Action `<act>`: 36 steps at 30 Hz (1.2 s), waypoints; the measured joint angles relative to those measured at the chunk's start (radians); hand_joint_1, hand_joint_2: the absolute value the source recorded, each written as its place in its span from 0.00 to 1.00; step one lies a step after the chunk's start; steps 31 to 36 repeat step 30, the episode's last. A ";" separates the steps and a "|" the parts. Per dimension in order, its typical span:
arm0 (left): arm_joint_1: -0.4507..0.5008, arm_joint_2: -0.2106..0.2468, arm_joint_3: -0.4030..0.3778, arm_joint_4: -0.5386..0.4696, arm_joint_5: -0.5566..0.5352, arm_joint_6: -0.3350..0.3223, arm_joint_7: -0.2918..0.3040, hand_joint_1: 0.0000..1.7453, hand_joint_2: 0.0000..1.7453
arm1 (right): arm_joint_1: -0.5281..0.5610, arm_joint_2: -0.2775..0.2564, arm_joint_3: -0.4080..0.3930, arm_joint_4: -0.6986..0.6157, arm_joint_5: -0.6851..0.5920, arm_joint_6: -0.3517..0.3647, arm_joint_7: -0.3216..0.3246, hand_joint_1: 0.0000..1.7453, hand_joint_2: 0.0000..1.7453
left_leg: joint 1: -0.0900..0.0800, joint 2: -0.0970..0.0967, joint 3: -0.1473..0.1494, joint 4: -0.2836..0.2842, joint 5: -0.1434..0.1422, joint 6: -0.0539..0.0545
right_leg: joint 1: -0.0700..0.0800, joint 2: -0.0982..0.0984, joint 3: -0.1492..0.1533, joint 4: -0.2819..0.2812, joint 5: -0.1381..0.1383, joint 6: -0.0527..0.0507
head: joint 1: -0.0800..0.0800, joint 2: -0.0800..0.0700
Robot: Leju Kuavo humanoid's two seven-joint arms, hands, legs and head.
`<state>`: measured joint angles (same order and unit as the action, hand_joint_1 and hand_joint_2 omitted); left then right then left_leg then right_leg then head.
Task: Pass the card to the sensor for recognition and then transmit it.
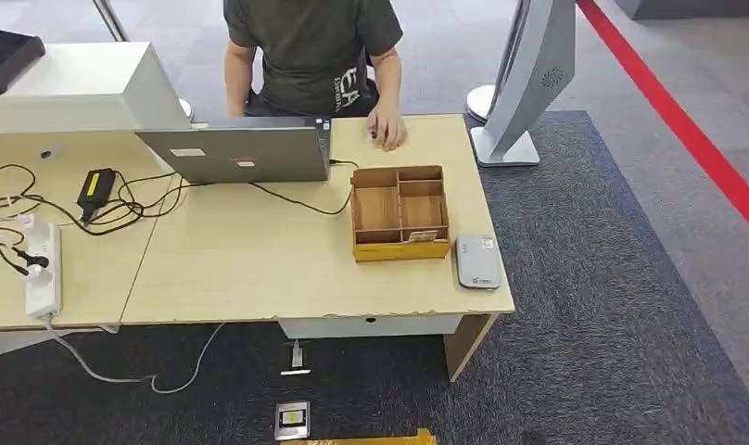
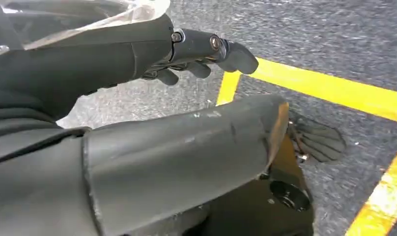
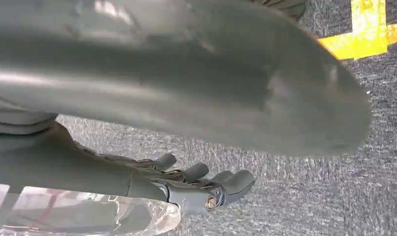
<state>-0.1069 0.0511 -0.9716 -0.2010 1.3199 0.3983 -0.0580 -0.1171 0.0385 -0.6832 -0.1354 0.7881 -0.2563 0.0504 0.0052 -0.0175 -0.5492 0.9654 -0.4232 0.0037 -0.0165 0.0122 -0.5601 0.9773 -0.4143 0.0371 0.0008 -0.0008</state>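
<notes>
A wooden compartment box (image 1: 399, 211) stands on the desk near its right end. In its front right slot lies what looks like a pale card (image 1: 424, 235). Just right of the box, a flat grey sensor pad (image 1: 477, 261) rests by the desk's edge. My left hand (image 2: 113, 59) hangs over the carpet, its fingers (image 2: 201, 46) apart from the thick thumb (image 2: 186, 157), holding nothing. My right hand (image 3: 152, 179) hangs the same way, with its fingers (image 3: 221, 184) spread and nothing in it.
A person in a dark T-shirt (image 1: 311, 46) sits behind the desk with a hand (image 1: 387, 130) on it. A laptop (image 1: 241, 153), cables, a power strip (image 1: 44, 269) and a grey kiosk stand (image 1: 524, 83) are nearby. Yellow tape (image 2: 329, 88) marks the carpet.
</notes>
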 joint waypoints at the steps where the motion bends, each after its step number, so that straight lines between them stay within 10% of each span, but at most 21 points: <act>1: 0.000 0.001 -0.001 0.000 0.003 0.001 0.005 0.00 0.00 | 0.000 0.000 0.000 0.000 -0.002 0.000 0.002 0.00 0.00 | 0.000 0.000 0.000 0.000 0.000 0.000 | 0.000 0.000 0.000 0.000 0.000 0.000 | 0.000 0.000; 36: 0.000 0.011 -0.038 0.000 0.034 0.014 0.076 0.00 0.00 | 0.001 -0.027 -0.031 0.000 0.041 0.020 0.007 0.00 0.00 | 0.000 0.000 0.000 0.000 0.000 0.000 | 0.000 0.000 0.000 0.000 0.000 0.000 | 0.000 0.000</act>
